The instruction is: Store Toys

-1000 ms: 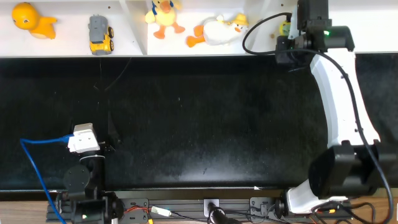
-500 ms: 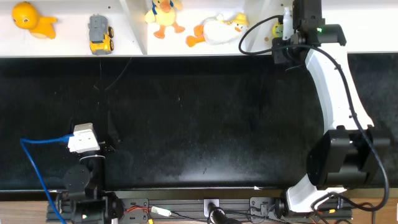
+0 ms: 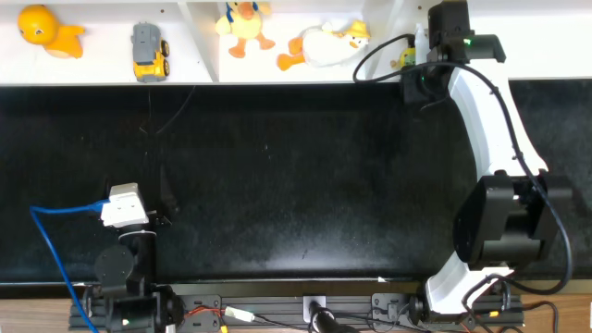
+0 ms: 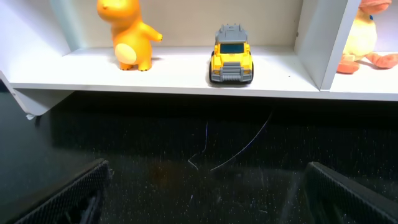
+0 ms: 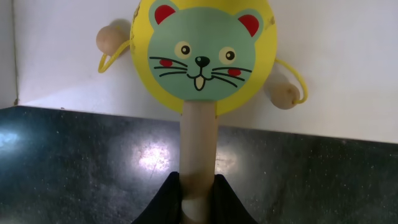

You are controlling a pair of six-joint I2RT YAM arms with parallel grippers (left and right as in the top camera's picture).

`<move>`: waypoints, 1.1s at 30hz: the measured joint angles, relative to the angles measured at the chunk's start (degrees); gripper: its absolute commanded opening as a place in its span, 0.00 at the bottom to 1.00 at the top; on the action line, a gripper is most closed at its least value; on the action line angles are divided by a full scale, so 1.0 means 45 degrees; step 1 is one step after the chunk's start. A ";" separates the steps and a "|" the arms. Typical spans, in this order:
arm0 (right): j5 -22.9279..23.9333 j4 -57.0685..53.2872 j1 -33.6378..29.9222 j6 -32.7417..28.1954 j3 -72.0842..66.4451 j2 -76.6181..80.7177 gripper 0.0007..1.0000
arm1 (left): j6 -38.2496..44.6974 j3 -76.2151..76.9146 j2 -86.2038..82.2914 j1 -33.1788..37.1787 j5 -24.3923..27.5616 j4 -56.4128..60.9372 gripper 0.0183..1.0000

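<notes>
My right gripper [image 5: 198, 200] is shut on the wooden handle [image 5: 198, 149] of a yellow rattle drum [image 5: 202, 56] with a green cat face. The drum head hangs over the white shelf floor [image 5: 348, 74] of the right compartment, two bead strikers at its sides, while the handle reaches back over the black table. In the top view the right arm [image 3: 481, 102] stretches up to that compartment. My left gripper [image 4: 206, 171] is open with nothing in it, low over the black table and facing the shelf; its arm [image 3: 125, 208] stays near the front left.
The white shelf holds an orange figure [image 3: 48, 30], a yellow and grey truck [image 3: 148, 51], a yellow plush duck [image 3: 243, 23] and a white plush goose [image 3: 328, 44]. White dividers [image 3: 203, 37] separate the compartments. A blue cable [image 3: 55, 250] loops by the left arm.
The right arm has come down a little at the shelf's right compartment with the rattle drum in its grip. The left arm has stayed still.
</notes>
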 measured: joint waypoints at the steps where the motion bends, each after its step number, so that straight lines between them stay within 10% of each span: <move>1: -0.0044 0.0024 -0.0049 0.0029 0.0000 0.0000 0.05 | 0.0000 0.0000 0.0000 0.0000 0.0000 0.0000 1.00; 33: -0.0889 0.3395 -0.0568 -0.1127 0.0005 0.0641 0.05 | 0.0000 0.0000 0.0000 0.0000 0.0000 0.0000 1.00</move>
